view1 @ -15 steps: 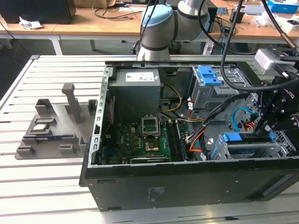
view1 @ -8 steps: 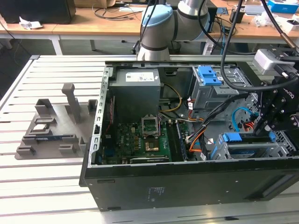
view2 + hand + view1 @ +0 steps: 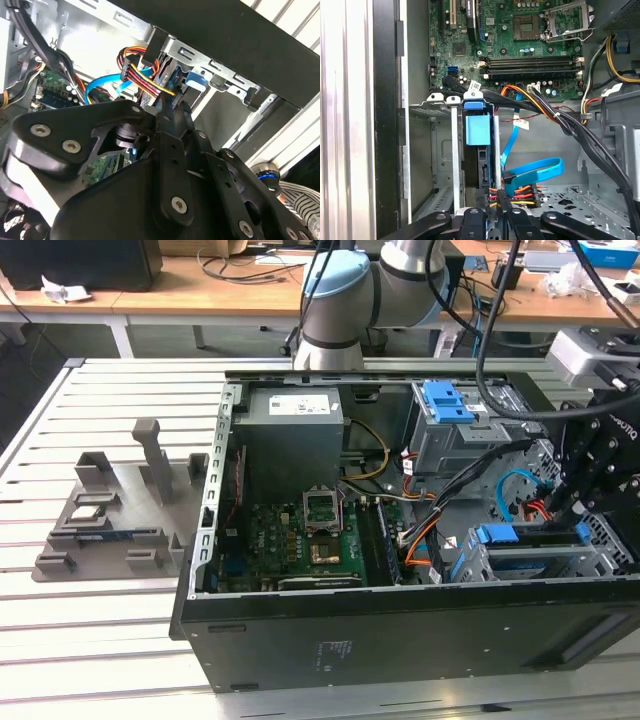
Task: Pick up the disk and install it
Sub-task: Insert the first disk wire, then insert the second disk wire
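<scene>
Disk (image 3: 479, 150), edge-up in the drive cage (image 3: 432, 150) directly ahead of the tool (image 3: 492, 220) (jaw state cannot be told), risks snagging the adjacent cables (image 3: 520, 189).

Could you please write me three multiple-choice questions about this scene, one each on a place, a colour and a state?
1. In the exterior view, where is the gripper?
A. Over the grey fixture on the table
B. Over the drive cage at the exterior view's right
C. Over the power supply

2. What colour is the flat looped cable beside the cage in the first wrist view?
A. Blue
B. Green
C. White

3. How is the computer case?
A. Closed by a side panel
B. Open, with the motherboard exposed
C. Standing upright

Answers:
1 B: the gripper hangs at the cage end of the case.
2 A: the loop is bright blue.
3 B: the board lies in plain sight.
</scene>
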